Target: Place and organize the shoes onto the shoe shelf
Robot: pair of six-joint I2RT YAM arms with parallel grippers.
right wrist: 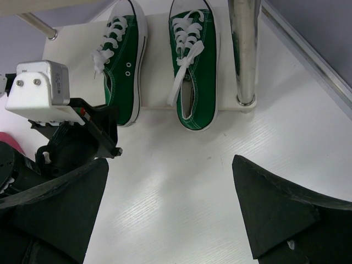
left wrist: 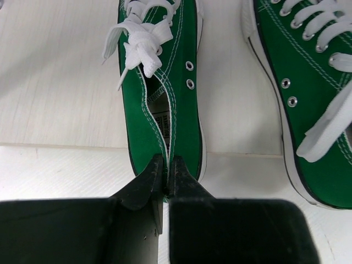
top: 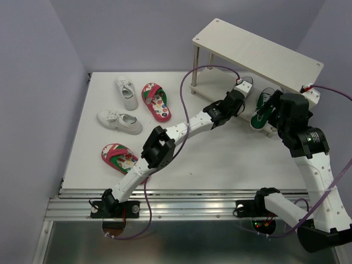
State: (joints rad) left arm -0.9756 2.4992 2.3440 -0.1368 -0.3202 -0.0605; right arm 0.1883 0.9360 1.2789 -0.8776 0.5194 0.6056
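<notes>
Left hand [left wrist: 166, 165]: clenched on left green sneaker's [left wrist: 159, 104] heel.
Sneaker axis: toe far on shelf [left wrist: 55, 82], heel nearest.
Right hand [right wrist: 168, 214]: spread, nothing held.

Top view overhead, facing shelf [top: 258, 49]; wrist views close, low, sharing green sneakers [right wrist: 192, 66].

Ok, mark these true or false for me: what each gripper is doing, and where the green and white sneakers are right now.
1. The left gripper is shut on the heel of a green sneaker. True.
2. The right gripper holds the other green sneaker. False: it is open and empty.
3. Both green sneakers sit on the shelf's lower board. True.
4. The white sneakers are on the shelf. False: both lie on the table.
</notes>
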